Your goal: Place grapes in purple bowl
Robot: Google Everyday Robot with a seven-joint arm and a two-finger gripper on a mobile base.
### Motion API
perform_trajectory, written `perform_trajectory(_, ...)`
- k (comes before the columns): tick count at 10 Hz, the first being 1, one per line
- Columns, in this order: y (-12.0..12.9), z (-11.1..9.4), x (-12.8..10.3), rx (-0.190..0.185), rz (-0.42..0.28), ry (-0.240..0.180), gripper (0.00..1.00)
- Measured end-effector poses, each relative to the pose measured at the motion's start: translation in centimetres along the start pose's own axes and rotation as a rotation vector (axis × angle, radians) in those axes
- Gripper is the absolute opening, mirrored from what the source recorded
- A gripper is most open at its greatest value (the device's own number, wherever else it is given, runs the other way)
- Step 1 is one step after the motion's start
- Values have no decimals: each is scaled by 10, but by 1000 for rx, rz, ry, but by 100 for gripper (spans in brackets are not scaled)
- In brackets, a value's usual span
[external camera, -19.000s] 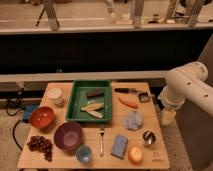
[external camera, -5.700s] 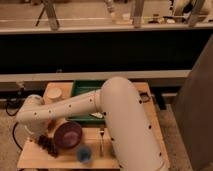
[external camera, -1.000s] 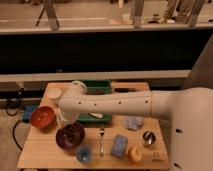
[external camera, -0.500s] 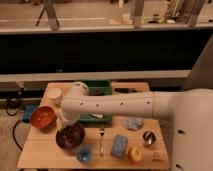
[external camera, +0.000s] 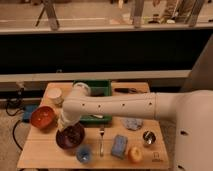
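Note:
The purple bowl (external camera: 70,139) stands near the front left of the wooden table. A dark reddish clump, the grapes (external camera: 73,133), shows inside the bowl. My arm reaches across from the right, and its gripper (external camera: 64,125) hangs at the bowl's back-left rim, just above the grapes. I cannot tell whether it touches the grapes.
An orange-red bowl (external camera: 42,117) sits left of the purple bowl, with a white cup (external camera: 55,95) behind it. A green tray (external camera: 96,89) is at the back. A light-blue cup (external camera: 84,154), fork (external camera: 101,141), blue sponge (external camera: 119,146), orange fruit (external camera: 135,155) and metal cup (external camera: 147,137) line the front.
The grapes have left the table's front-left corner and now lie at the purple bowl. The gripper moved from that corner to over the bowl and has barely shifted in the last second.

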Motion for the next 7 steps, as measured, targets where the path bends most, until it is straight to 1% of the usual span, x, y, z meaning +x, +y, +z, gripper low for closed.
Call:
perform_trajectory(1,1,0,-1,1,0,1,50)
perform_trajectory(3,2,0,-3,5,-1,2,70)
perform_trajectory(4,2,-1,-4,7,-1,3,77)
perform_trajectory(7,3,-1,-5,11,-3,7,80)
